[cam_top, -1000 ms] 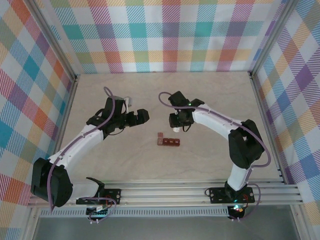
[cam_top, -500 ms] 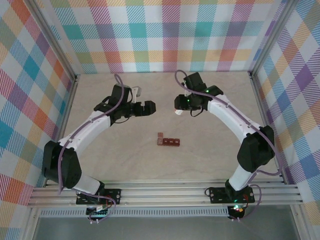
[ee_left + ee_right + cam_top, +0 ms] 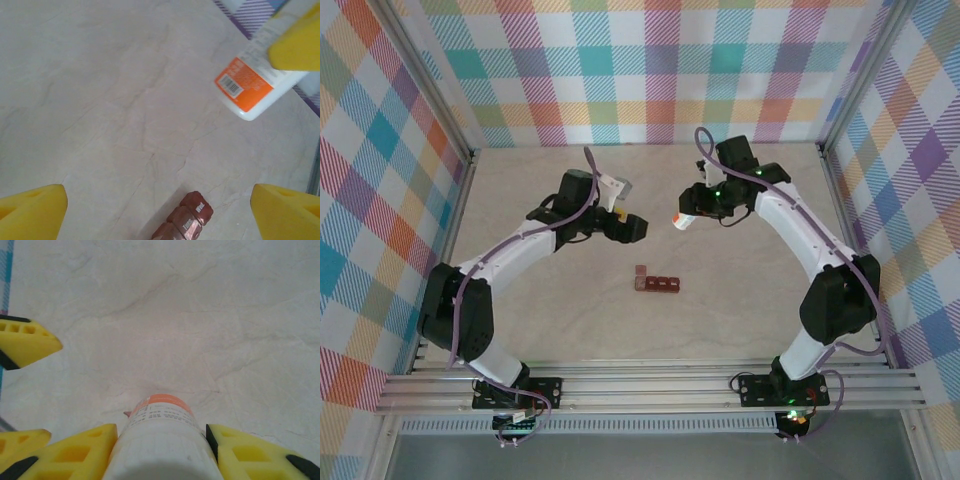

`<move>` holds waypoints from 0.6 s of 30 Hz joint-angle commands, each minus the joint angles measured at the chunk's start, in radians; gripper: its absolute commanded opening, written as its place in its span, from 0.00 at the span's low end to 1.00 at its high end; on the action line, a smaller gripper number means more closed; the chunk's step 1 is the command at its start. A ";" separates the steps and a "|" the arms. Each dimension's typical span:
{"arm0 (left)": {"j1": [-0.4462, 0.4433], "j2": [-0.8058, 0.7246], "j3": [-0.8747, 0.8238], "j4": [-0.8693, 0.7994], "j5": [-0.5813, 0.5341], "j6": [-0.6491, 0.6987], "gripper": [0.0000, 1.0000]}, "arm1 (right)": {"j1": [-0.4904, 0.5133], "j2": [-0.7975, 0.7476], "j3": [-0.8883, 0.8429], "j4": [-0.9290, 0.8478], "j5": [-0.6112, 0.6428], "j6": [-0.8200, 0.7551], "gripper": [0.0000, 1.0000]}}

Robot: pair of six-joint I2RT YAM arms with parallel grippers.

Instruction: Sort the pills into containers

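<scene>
Top external view: your right gripper (image 3: 693, 212) has swung away from the containers (image 3: 657, 283), clamped on the bottle (image 3: 681, 221). Your left gripper (image 3: 631, 229), jaws wide, has moved in and now faces the bottle just ahead of it. The containers lie nearer the arm bases than both grippers, untouched. You look set to uncap, so sorting has probably not begun.

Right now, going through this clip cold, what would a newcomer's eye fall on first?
Most striking is the white bottle with its orange label, clamped in the right hand over the far middle of the table. The left hand faces it from the left, wide open and empty. Nearer the arm bases, the dark red-brown containers lie as one short strip on the pale surface, ringed by bright plaid walls.
</scene>
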 commanded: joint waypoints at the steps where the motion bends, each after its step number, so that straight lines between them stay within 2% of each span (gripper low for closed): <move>1: -0.027 -0.010 -0.060 0.139 0.067 0.072 0.94 | -0.002 0.006 0.041 -0.031 -0.119 -0.036 0.36; 4: -0.051 -0.024 -0.094 0.184 0.069 0.086 0.93 | -0.002 0.023 0.054 -0.043 -0.154 -0.046 0.36; 18: -0.085 -0.045 -0.074 0.166 0.100 0.105 0.84 | -0.002 0.070 0.065 -0.006 -0.294 -0.003 0.36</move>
